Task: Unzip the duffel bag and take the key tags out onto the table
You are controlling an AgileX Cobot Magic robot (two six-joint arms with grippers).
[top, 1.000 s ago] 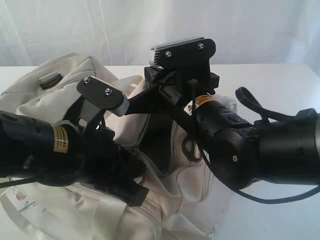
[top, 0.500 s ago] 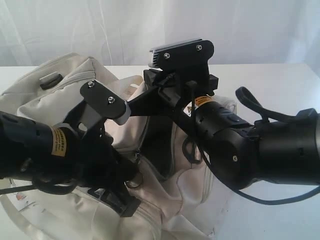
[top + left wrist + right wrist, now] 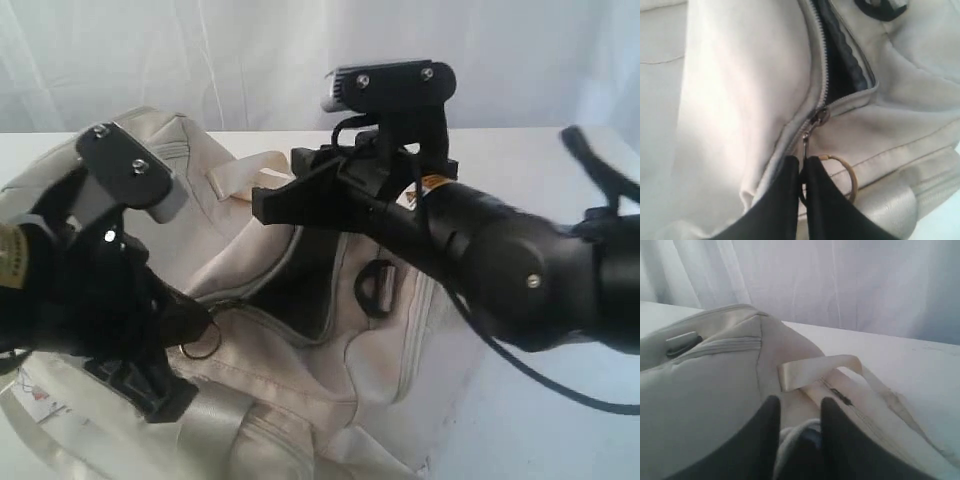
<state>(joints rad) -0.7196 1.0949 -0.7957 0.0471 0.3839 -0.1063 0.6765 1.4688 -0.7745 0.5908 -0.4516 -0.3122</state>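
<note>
- Tabletop [image 3: 500,150]: white and wide, carrying the whole load. No key tags lie on any part of it that shows.
- Duffel bag [image 3: 300,400]: cream fabric, slumped across the middle of the tabletop under both arms. A pale webbing strap [image 3: 815,367] flops over its top.
- Zip opening [image 3: 840,65]: part-way parted, with dark lining showing in the gap. The teeth beyond the slider are closed, so I judge the unzipping is in hand and not finished.
- Right pincer [image 3: 800,402]: raised over the bag's far end, fingers standing apart. A pale fold shows low between them, and I cannot tell whether it touches them. The pose reads as letting go of fabric that was steadying the bag.
- Left pincer [image 3: 801,162]: fingers pressed together on the zip pull [image 3: 806,137], clamped thin-side-on. That grip lets a tug run along the zip line and not across it.
- Metal ring [image 3: 856,177]: hangs just beside the left fingertips, attached to the zip pull.
- Key tags: not visible in any view, likely down inside the bag. The gap looks too narrow yet for a reach.
</note>
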